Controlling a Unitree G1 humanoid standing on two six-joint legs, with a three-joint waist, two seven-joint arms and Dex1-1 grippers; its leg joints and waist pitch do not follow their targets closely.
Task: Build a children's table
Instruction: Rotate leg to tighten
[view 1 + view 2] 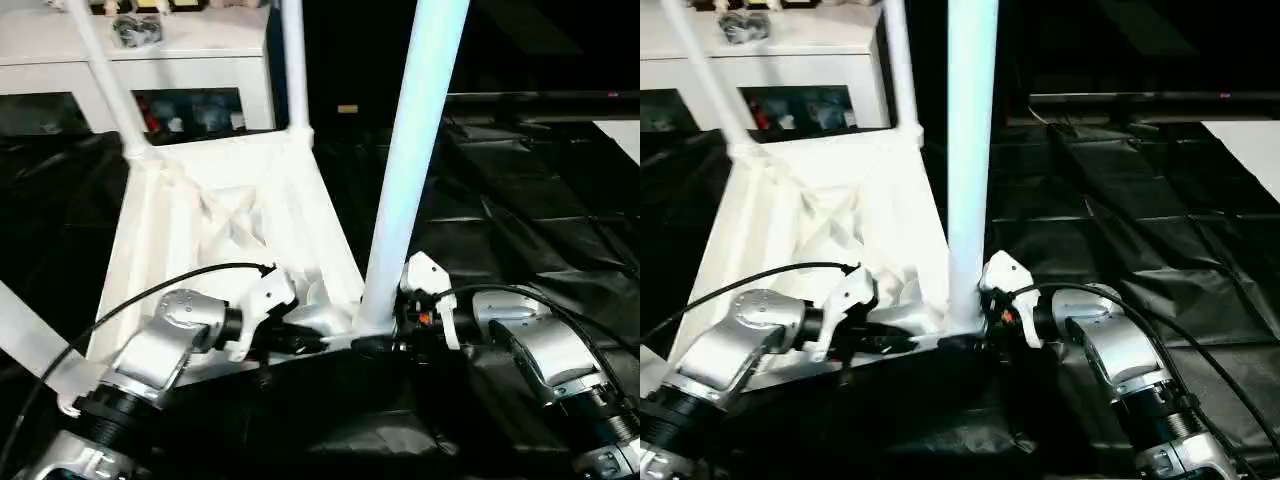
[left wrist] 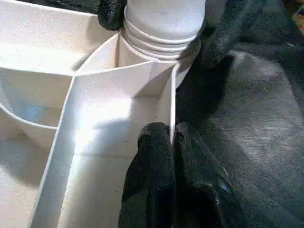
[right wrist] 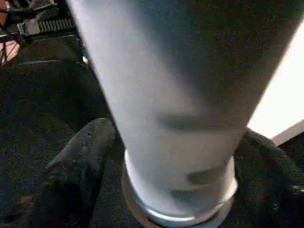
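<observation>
Left eye view: the children's table lies upside down, its tabletop [image 1: 215, 215] running from the upper middle to the lower middle of the frame, ribbed underside up. Legs stand in the far sockets, and the near leg [image 1: 405, 170] rises from the lower-centre corner socket. The left hand [image 2: 173, 180] is pinched narrow on a thin rib of the tabletop near that socket. The right hand [image 3: 175, 156] has a finger on either side of the near leg's base, spread wide around it; whether they press on it I cannot tell. The likely trouble is at this socket: the threaded neck shows rings above the rim, so the leg is probably not fully seated, and a loose hold could let it lean or back out. The rib grip is slim, so a hard twist might slide the tabletop on the glossy black sheet [image 1: 520, 200] covering the work table. In the upper left stands a white cabinet [image 1: 150, 60] with glass doors and small items on top.
</observation>
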